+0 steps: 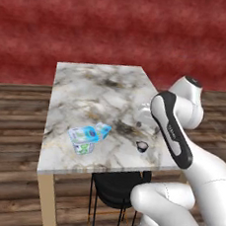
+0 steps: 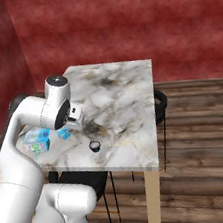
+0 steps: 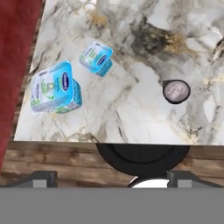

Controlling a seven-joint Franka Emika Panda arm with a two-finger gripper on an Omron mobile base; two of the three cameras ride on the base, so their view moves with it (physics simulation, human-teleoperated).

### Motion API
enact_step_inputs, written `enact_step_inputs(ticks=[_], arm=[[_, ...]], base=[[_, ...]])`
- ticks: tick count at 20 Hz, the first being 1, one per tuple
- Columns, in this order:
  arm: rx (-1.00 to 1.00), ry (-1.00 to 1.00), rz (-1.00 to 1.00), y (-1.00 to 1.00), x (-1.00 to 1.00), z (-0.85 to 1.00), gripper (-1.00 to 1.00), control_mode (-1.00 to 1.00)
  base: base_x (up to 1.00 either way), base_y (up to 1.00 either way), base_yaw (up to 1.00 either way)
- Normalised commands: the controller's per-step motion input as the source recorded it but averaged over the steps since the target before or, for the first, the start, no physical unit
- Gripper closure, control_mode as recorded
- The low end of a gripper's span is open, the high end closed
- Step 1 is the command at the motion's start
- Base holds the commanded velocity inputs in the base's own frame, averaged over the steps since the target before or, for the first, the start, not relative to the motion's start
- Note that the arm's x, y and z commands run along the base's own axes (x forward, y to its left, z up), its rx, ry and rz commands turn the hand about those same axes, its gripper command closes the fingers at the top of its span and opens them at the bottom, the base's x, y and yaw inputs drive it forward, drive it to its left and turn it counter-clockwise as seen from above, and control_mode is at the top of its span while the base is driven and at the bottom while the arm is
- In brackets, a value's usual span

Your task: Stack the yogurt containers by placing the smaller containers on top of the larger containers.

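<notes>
nearest the base, a black stool (image 3: 142,154) sits tucked under the near edge of the marble table (image 1: 93,88). above that edge hangs the gripper (image 3: 111,174), its fingers spread wide and holding nothing, well above the tabletop. on the table near the front edge stands the dark cup (image 3: 176,91), alone and upright with its lid showing in the hand view, well apart from the other two containers. toward the table's left side sits the big tub (image 3: 54,87), blue on top with white and green sides; it looks upright on its base rather than tilted, though i cannot tell for sure. just beyond it, close beside it and perhaps touching in the left base view, lies the small tub (image 3: 97,57), light blue and at an angle. nothing is stacked on anything yet, so by my judgement the task is at its start: both smaller containers are yet to go onto the big tub.
</notes>
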Motion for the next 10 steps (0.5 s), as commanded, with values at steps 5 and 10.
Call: enact_step_inputs(ticks=[5,10], arm=[[0.03,-0.01,0.00,0.05,0.00,-0.09,-1.00,-1.00],[0.03,0.00,0.00,0.08,0.00,-0.08,-1.00,-1.00]], base=[[0.00,0.00,0.00],[0.00,0.00,0.00]])
